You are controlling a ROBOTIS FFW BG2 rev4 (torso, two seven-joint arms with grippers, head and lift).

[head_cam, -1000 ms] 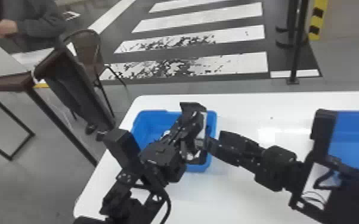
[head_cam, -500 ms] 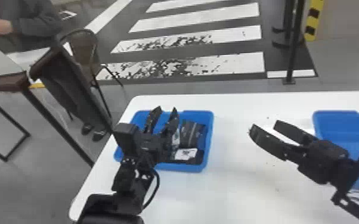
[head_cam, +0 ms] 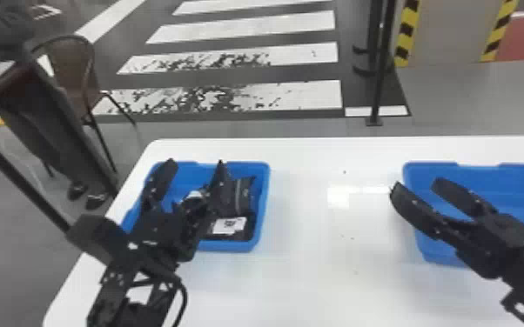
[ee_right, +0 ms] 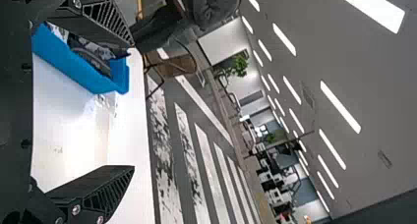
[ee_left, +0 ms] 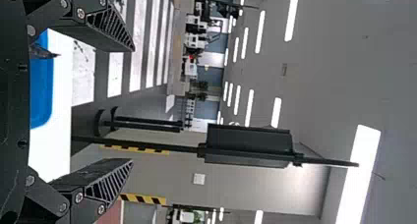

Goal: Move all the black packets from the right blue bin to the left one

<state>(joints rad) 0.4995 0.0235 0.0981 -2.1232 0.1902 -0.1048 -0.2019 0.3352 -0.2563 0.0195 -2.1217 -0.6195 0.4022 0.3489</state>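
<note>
Probably, black packets [head_cam: 244, 195]: light, pliable, slick; we should pinch them mid-body.
Left gripper [head_cam: 196, 162]: spread wide.
Right gripper [head_cam: 415, 184]: wide.

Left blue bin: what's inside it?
A black packet with a grey stripe; nearer the robot, a black one with a white label. The left gripper covers part of the bin, so what lies under it can't be seen.

High head view, forward and down — close, sideways wrist views, roomward — left bin [head_cam: 230, 246] in all
</note>
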